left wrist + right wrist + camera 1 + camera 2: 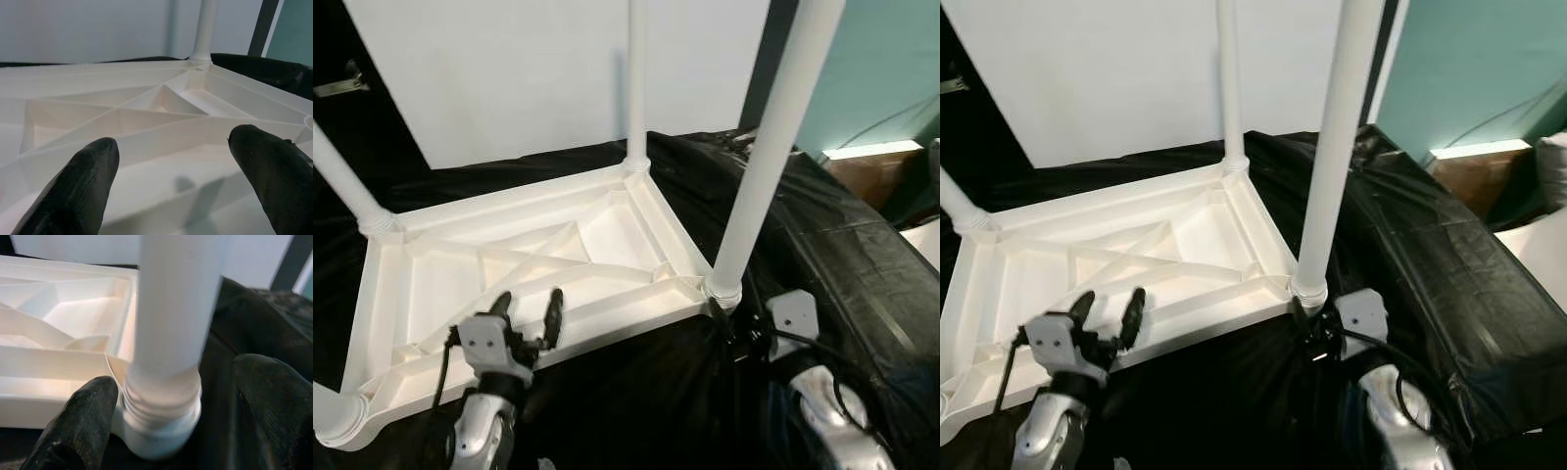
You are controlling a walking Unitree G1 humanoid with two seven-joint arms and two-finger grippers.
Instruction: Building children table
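The table (pixel 538 264) lies upside down on a black sheet (pixel 822 245), ribbed underside up, so its corner sockets face me and the legs can stand up out of them. Legs are in at the far corner (pixel 636 88), the far-left corner (pixel 342 181) and the near-right corner (pixel 773 147); at the near-left corner (pixel 337 416) a socket shows with what may be a leg stub, cropped by the frame, so I cannot tell if it is fitted.

My right gripper (pixel 171 421) sits low at the base of the near-right leg, fingers spread to either side of the threaded collar (pixel 164 399) without pinching it. I judge I am placed there to turn or check the leg in its socket; threads are still showing, so it may not be fully seated.

My left gripper (pixel 530 315) hovers over the table's near rim (pixel 607 328), fingers apart and holding nothing, probably ready to steady the top.

There is open room between the legs above the ribs. On the right the sheet bulges up close beside the leg, so my wrist has little space there, and the near rim lies just beside both grippers.
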